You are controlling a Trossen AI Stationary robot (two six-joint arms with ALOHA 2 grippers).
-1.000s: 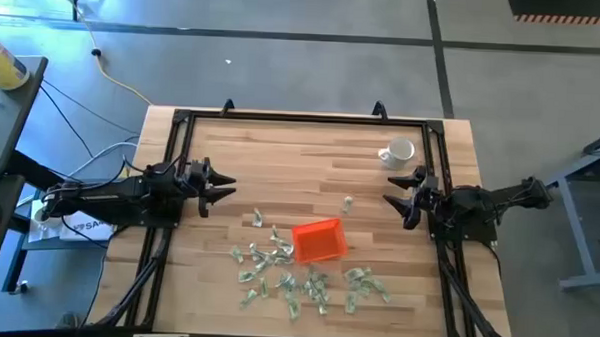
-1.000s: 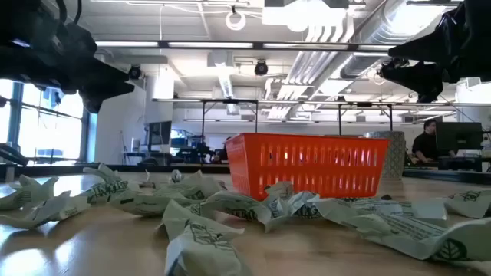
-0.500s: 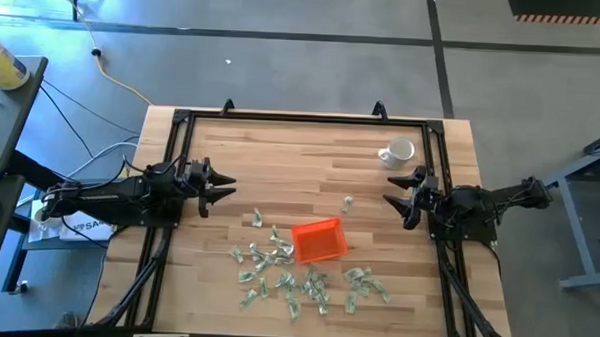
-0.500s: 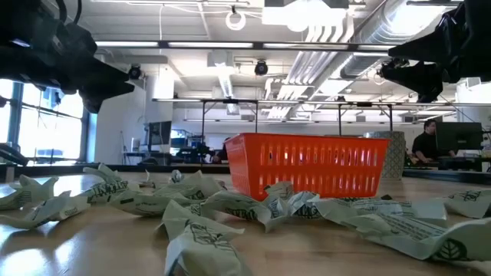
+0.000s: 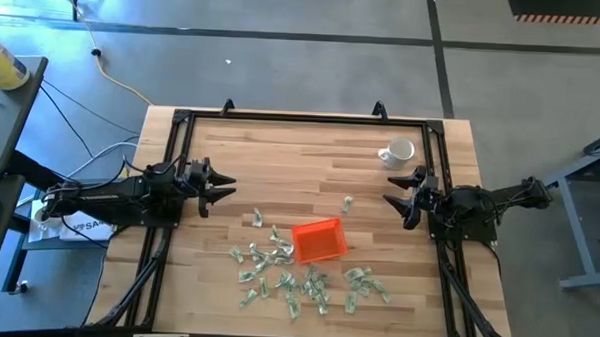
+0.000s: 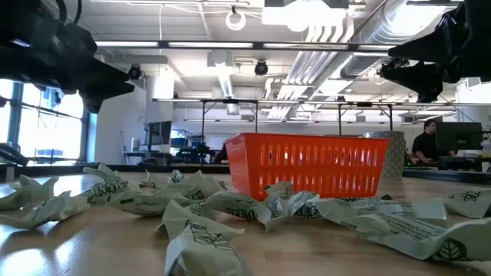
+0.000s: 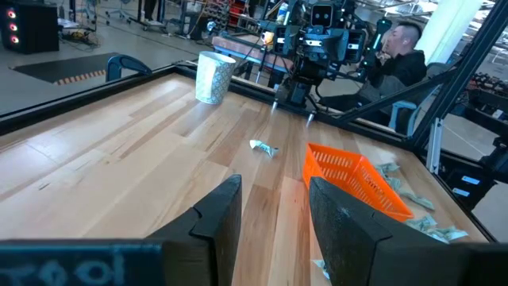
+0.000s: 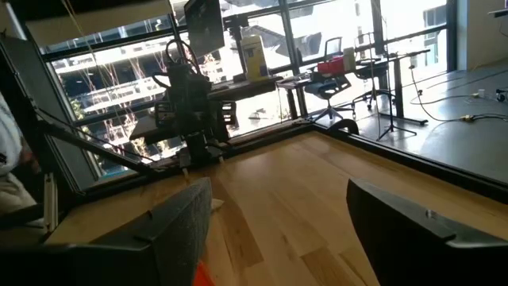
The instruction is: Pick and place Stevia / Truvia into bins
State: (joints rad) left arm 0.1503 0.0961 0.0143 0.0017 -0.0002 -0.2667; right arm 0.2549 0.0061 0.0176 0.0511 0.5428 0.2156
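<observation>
From overhead, sachets (image 5: pixel 306 279) ring the orange tray (image 5: pixel 317 240); the left wrist view shows a seated person (image 7: pixel 397 56). Both arms hover apart, left fingers (image 5: pixel 222 187) and right fingers (image 5: pixel 397 195) spread, empty.

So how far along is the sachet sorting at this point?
Nothing looks done: the orange tray shows no sachets inside in the high view. Nothing is in hand either; the left gripper and right gripper are both open and empty above bare wood. All the Stevia sachets are left, including one stray sachet near the white mug.

Crumpled pale-green sachets (image 5: pixel 276 271) lie scattered around the tilted orange tray (image 5: pixel 318 239).
</observation>
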